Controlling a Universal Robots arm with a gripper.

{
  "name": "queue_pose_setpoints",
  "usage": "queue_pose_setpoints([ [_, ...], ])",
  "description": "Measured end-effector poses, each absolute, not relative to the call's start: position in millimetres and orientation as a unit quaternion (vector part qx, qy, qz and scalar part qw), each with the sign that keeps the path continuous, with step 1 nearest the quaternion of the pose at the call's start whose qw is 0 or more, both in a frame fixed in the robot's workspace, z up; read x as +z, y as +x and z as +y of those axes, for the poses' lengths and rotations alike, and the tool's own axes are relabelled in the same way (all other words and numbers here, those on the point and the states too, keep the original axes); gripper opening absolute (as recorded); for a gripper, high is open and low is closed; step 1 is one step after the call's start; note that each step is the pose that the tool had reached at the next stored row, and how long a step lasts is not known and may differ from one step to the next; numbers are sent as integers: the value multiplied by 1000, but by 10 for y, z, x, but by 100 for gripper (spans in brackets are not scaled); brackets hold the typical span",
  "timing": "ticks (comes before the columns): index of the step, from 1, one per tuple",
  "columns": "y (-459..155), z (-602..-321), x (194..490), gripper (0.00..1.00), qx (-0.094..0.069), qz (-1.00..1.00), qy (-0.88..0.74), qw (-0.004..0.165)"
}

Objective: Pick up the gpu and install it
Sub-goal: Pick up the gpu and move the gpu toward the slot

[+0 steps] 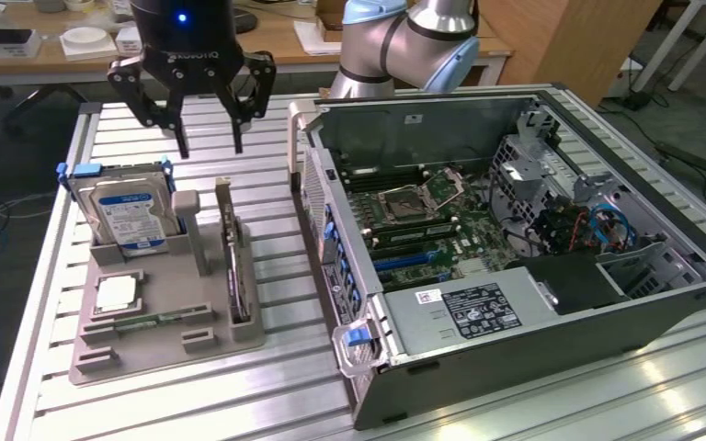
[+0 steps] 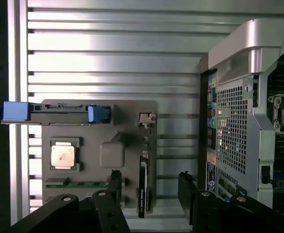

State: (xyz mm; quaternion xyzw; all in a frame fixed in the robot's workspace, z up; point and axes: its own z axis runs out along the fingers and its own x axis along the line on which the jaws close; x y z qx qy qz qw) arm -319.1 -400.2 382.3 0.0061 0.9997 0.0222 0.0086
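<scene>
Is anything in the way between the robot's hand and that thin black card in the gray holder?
Nothing visible. The open hand hangs over the gpu with only air between; the hard drive stands aside in the same tray.

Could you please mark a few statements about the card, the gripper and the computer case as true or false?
1. The thin black expansion card with a silvery end bracket stands on edge in the grey holder tray. True.
2. The black gripper is shut on that card. False: its jaws are open, it is clear of the card and it holds nothing.
3. The boxy silver hard drive with the blue-white label sits inside the dark open computer case. False: it stands in the tray, to the exterior view's left of the card.
4. The case's side is open, with its green motherboard exposed. True.
</scene>
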Motion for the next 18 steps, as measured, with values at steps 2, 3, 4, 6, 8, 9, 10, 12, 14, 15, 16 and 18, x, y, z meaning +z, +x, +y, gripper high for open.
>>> queue_pose_setpoints([
  [2,-3192,-4003,3813,59,22,1000,6,7],
  [3,-3192,-4003,3808,59,22,1000,6,6],
  [4,-3192,-4004,3802,59,22,1000,6,6],
  [6,-3192,-4011,3795,59,22,1000,6,5],
  [8,-3192,-4021,3786,59,22,1000,6,5],
  [9,-3192,-4029,3783,59,22,1000,6,5],
  [10,-3192,-4042,3780,59,22,1000,6,5],
  [12,-3192,-4079,3774,59,22,1000,6,5],
  [14,-3192,-4109,3765,59,22,1000,6,5],
  [15,-3192,-4119,3761,59,22,1000,6,5],
  [16,-3192,-4126,3753,59,22,1000,6,5],
  [18,-3192,-4138,3738,59,22,1000,6,5],
])
